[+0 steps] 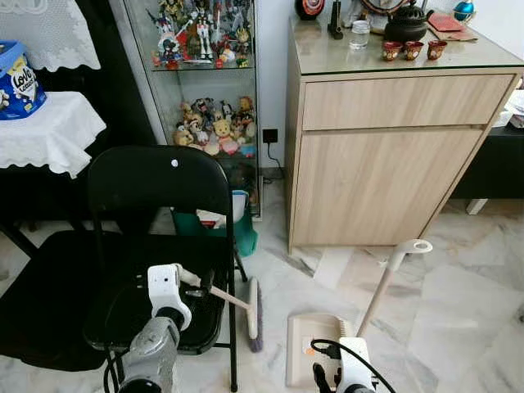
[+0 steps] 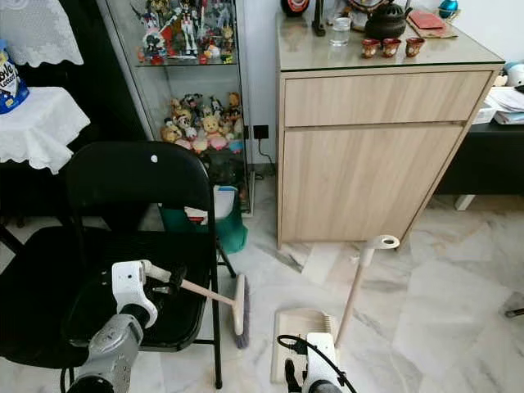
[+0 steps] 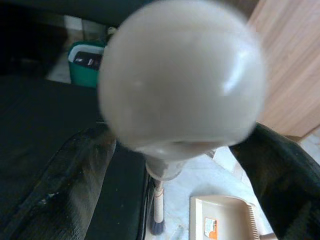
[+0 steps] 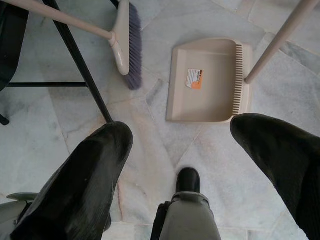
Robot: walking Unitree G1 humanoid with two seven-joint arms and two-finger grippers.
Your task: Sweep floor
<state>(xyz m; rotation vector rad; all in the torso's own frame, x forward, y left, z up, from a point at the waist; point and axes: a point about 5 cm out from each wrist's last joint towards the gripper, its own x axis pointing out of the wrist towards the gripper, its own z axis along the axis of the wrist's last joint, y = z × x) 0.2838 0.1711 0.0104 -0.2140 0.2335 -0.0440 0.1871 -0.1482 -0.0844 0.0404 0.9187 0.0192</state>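
Observation:
My left gripper (image 1: 201, 285) is open around the pale handle of a broom (image 1: 232, 300), over the seat of a black folding chair (image 1: 155, 192). The handle's rounded end (image 3: 180, 75) sits between the black fingers (image 3: 75, 175). The broom slants down to its brush head (image 1: 255, 314), which rests on the marble floor beside the chair leg. A beige dustpan (image 4: 205, 82) lies flat on the floor just right of the brush, its long handle (image 1: 389, 274) standing up. My right gripper (image 4: 182, 130) hangs open above the floor, near the dustpan, with nothing between its fingers.
A wooden cabinet (image 1: 385, 155) with cups on top stands ahead on the right. A glass display case (image 1: 205, 74) of figurines is behind the chair, with a green bin (image 1: 237, 225) at its foot. A table with a white cloth (image 1: 49, 135) is on the left.

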